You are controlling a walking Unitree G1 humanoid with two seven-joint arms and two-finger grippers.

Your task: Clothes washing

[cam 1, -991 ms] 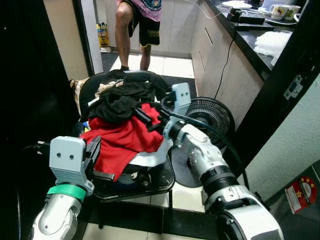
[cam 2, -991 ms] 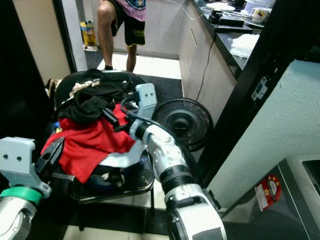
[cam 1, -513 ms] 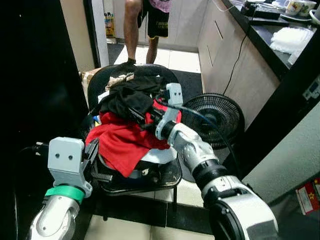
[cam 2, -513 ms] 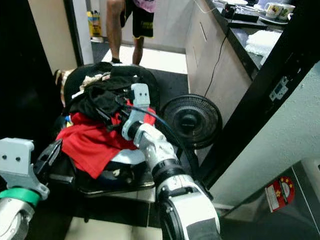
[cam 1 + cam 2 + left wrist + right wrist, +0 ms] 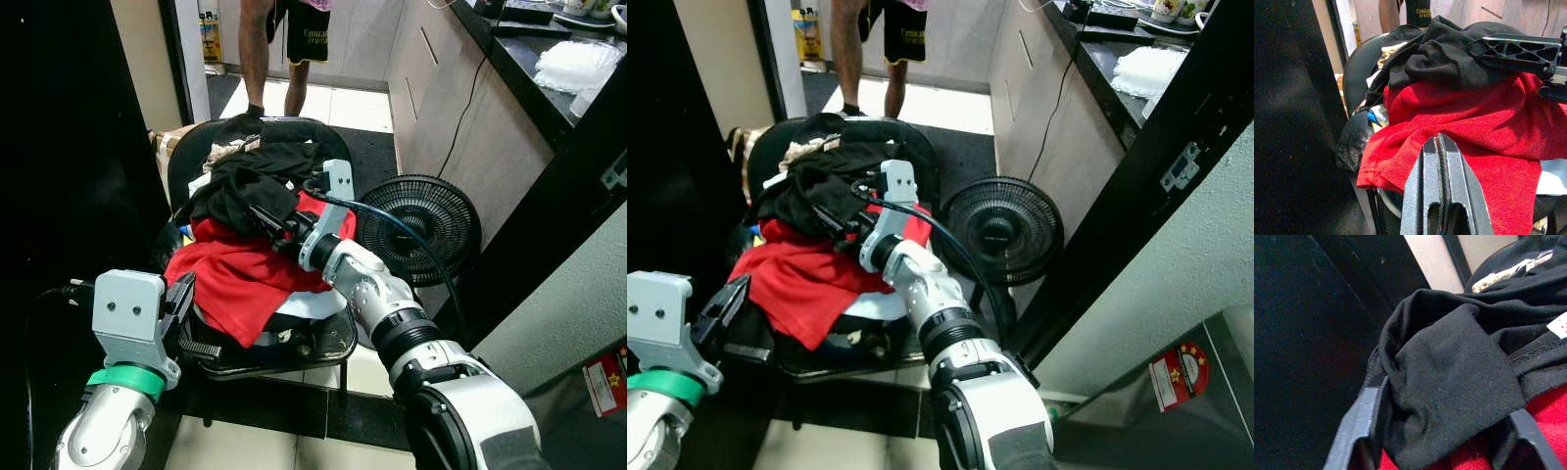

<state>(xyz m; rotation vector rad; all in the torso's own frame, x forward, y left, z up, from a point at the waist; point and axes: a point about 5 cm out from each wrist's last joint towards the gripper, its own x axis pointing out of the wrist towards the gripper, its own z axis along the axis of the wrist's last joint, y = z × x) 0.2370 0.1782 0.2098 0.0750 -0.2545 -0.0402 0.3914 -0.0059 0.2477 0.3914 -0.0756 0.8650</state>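
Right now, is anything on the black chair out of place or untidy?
Yes. The black round chair holds a loose heap of clothes. A red knit garment lies near its front edge, and a crumpled black cloth lies on top, between the open fingers of the right gripper. The left gripper is shut before the pile.

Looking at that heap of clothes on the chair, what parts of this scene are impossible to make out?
- Chair seat: buried under the pile, head views.
- What lies beneath the red garment and black garment: covered by them.
- Person above the waist: cut off by the top edge.
- Right gripper fingertips: wrist view, hidden under black cloth.
- Countertop items: cropped at the corner.
- Sticker wording: too small.
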